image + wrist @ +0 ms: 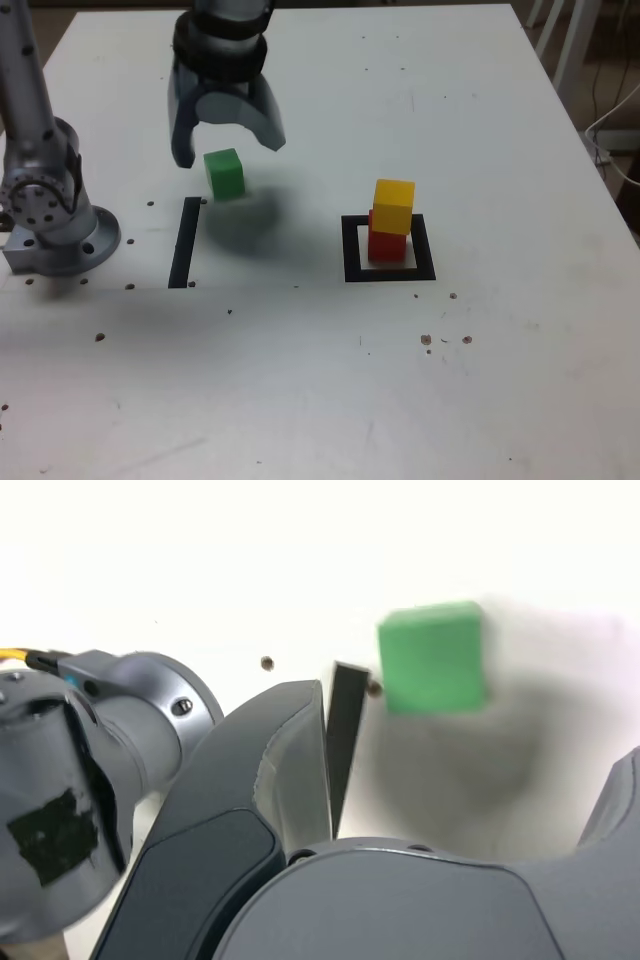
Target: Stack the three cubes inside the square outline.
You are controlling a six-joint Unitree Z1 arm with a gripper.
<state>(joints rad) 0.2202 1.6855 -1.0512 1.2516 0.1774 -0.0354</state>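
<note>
Nearest the lens, your claw [228, 115] hangs wide and empty, blurred, its upper arm cut off by the exterior view's top edge. Green cube [225, 174] sits on the table [300, 400] toward its far-left corner in that view, just below the open claw. Yellow cube [394, 207] hides much of the red cube [386, 246], stacked inside the square outline [425, 247], right of table centre. Bare surface separates stack and green.
</note>
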